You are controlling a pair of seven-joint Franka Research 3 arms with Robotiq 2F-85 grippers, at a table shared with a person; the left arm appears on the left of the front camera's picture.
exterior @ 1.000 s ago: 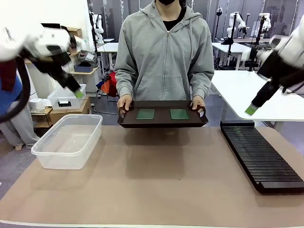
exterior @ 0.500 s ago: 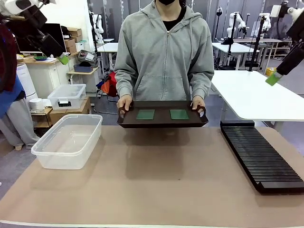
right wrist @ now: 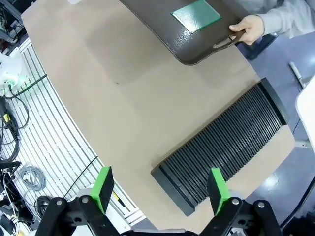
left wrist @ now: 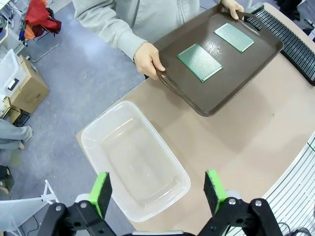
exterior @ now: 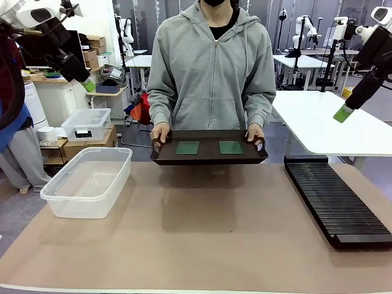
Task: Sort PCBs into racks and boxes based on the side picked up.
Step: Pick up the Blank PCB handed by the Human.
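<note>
Two green PCBs (exterior: 187, 147) (exterior: 231, 147) lie flat side by side on a dark brown tray (exterior: 208, 160). A person holds the tray by both handles over the table's far edge. The left wrist view looks down on the PCBs (left wrist: 199, 62) (left wrist: 234, 37), the tray (left wrist: 236, 73) and the clear box (left wrist: 135, 162). On the table's left stands the box (exterior: 89, 180), with the black slotted rack (exterior: 337, 202) on the right. My left gripper (exterior: 87, 84) (left wrist: 157, 179) hangs high at the left, open. High above the rack (right wrist: 221, 147), my right gripper (exterior: 342, 113) (right wrist: 160, 187) is also open.
A smaller lidded clear box (exterior: 86, 124) sits on cardboard boxes behind the table's left side. A white table (exterior: 324, 122) stands beyond the rack. The brown tabletop (exterior: 202, 233) between box and rack is bare. The person's hands (exterior: 160, 131) grip the tray ends.
Both arms have swung up and outward from a second ago, then dipped slightly. The tray and PCBs have stayed in place.
</note>
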